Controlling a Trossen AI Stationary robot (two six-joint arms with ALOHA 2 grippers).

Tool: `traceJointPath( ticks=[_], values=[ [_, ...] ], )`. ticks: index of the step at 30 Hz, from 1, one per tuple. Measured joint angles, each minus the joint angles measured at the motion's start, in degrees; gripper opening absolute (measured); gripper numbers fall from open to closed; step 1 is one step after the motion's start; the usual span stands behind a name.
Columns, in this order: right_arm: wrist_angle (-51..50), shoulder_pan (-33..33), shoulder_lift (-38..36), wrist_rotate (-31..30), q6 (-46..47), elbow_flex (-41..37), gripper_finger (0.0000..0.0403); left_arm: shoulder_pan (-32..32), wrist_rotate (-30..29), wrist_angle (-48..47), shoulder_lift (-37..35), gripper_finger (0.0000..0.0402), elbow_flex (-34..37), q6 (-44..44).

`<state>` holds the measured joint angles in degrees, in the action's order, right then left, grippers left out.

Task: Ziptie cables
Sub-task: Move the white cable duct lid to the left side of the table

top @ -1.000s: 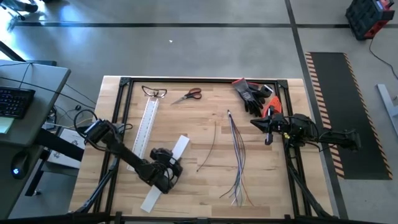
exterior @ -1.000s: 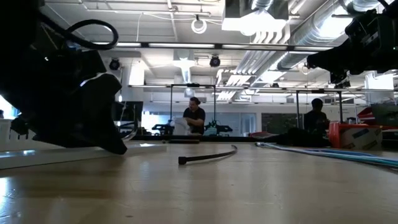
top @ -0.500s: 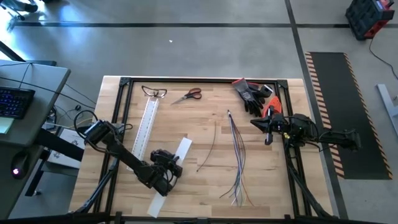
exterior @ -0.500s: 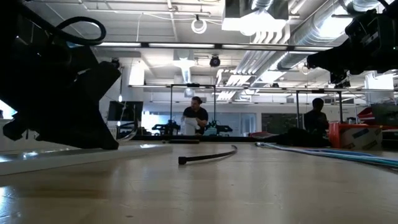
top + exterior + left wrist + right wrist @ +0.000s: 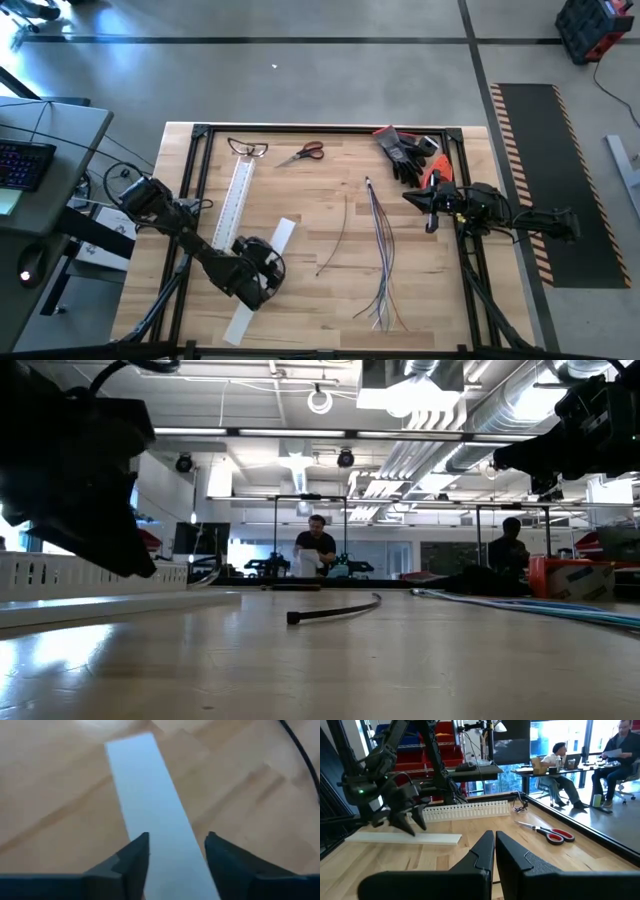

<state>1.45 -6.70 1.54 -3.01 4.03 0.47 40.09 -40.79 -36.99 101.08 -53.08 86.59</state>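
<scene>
The cables lie loose on the right half of the table, grey, blue and dark, fanning out at their near ends; in the low view the cables run flat along the wood. A thin dark strand lies apart to their left. My left gripper hovers open over a flat white strip; in its wrist view its fingers stand on either side of the strip without touching it. My right gripper waits shut by the table's right edge, right of the cables.
The white slotted bar lies left of the strip. Safety glasses, red-handled scissors and dark gloves sit along the far edge. Bare wood lies between the strip and the cables. People show in the room beyond the table.
My left gripper has risen off the table and moved toward the left edge, staying over the white strip. My right arm has kept still.
</scene>
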Motion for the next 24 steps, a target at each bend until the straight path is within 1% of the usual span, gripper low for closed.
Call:
traceJointPath(
  ticks=[3, 6, 12, 16, 21, 24],
  values=[
    [0.00, 0.00, 0.00, 0.01, 0.00, -0.01, 0.0000, 0.14, 3.46, 3.18, 0.99, 0.0219, -0.04, -4.47],
    [0.02, 0.00, 0.00, 0.00, 0.00, -0.02, 0.0000, 0.18, 4.35, 3.80, 2.42, 0.0230, -0.10, -5.12],
    [0.00, 0.00, -0.01, 0.00, 0.00, -0.02, 0.0000, 0.12, 2.68, 3.47, 3.21, 0.0230, -0.39, -3.04],
    [0.00, 0.00, -0.02, 0.00, 0.00, 0.00, 0.0000, 0.05, 4.05, 1.67, 3.22, 0.0229, -1.28, -2.85],
    [0.00, 0.00, -0.02, 0.01, 0.00, -0.01, 0.0000, 0.05, 3.43, 5.12, 3.21, 0.0229, -1.36, -2.82],
    [0.02, 0.00, -0.02, 0.01, 0.00, 0.00, 0.0000, -0.60, 2.55, 4.39, 3.23, 0.0230, -1.33, -2.91]
  ],
)
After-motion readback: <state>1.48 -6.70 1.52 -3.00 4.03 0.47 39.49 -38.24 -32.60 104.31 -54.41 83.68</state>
